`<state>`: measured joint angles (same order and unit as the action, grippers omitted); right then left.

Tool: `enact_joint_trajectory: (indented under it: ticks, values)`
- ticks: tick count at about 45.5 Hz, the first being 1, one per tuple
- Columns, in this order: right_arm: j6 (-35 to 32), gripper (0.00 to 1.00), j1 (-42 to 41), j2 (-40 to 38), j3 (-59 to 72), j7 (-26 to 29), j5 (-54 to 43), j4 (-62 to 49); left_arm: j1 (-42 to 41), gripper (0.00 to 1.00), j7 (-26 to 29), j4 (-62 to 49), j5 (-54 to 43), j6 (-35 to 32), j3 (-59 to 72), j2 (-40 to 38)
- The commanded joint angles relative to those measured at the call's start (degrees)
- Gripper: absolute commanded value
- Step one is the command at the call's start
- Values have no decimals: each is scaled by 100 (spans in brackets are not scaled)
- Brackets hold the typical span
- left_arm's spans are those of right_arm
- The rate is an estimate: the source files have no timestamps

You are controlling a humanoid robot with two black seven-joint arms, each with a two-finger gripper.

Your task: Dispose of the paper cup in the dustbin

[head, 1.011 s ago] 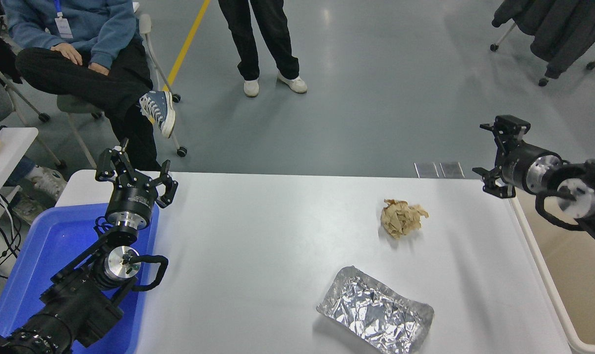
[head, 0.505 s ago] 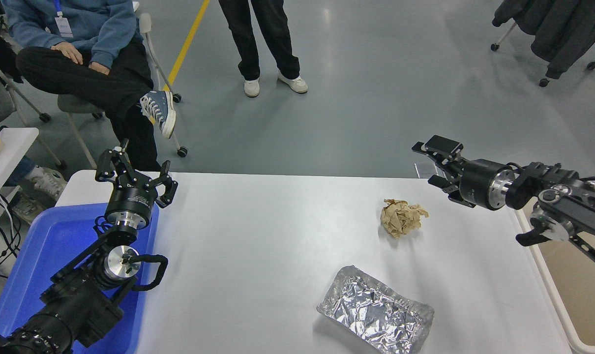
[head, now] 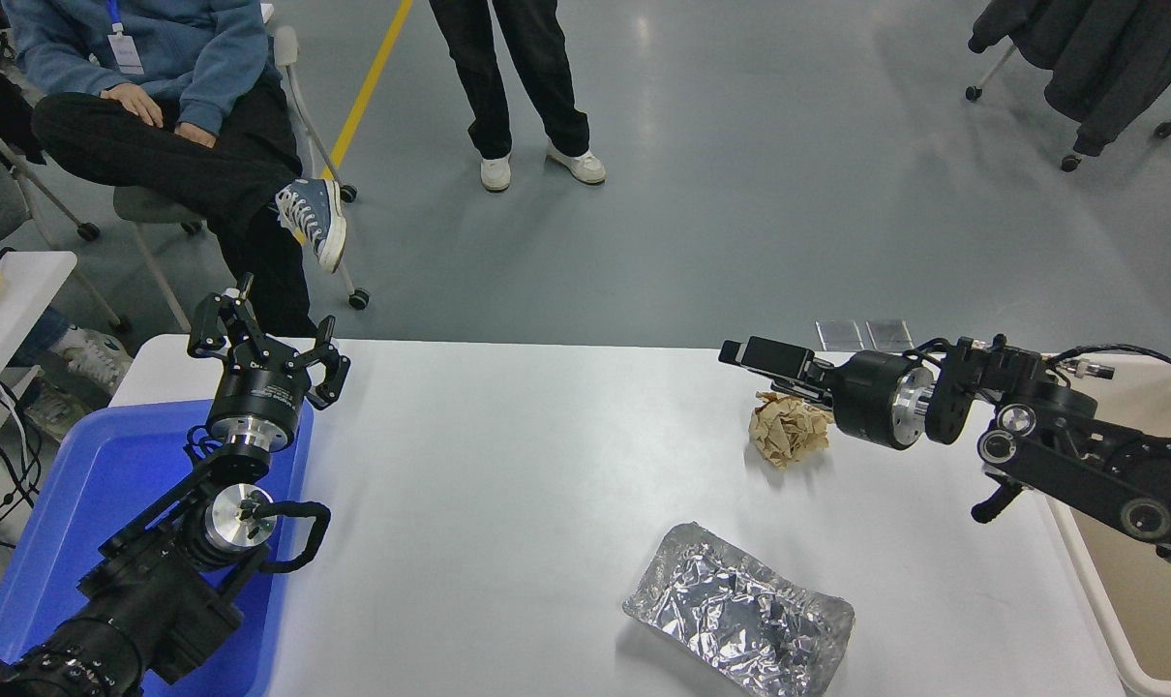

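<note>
The paper cup is not in view anywhere. The beige dustbin (head: 1152, 610) stands off the table's right edge, partly hidden by my right arm. My right gripper (head: 774, 373) reaches left over the table's far right part, high above it and partly hiding a crumpled brown paper ball (head: 787, 432). Its jaws look open and hold nothing. My left gripper (head: 268, 337) is parked open at the lower left, over the blue tray (head: 82, 503).
A crinkled silver foil tray (head: 740, 612) lies near the table's front edge. A seated person (head: 150, 106) and a standing person (head: 527, 87) are beyond the far side. A small white side table (head: 15, 281) is at the left.
My right arm has swung from over the dustbin leftward and down, and the gripper now partly hides the brown paper ball. The left arm has not moved.
</note>
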<state>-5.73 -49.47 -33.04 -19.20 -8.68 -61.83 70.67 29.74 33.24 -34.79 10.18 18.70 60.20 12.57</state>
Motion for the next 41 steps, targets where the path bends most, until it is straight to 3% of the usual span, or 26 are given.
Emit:
enact_joint_trajectory:
  ticks: [1,16,28,35,41]
  values:
    - [449,99,411,438,-645,-125,539,17,-4,100,7,-1,1,2,0,0]
    - [1091,99,561,1573,-1727,121,3360,-835,-4,100,7,-1,1,2,0,0]
    - [1074,99,473,2293,-2368,165,4644,-2109,-4,100,7,-1,1,2,0,0]
    - [1048,100,500,2347,-2677,156,5708,-2233,-4,100,7,-1,1,2,0,0]
    - [1074,100,491,2338,-2712,147,5867,-2365,-4,100,7,-1,1,2,0,0]
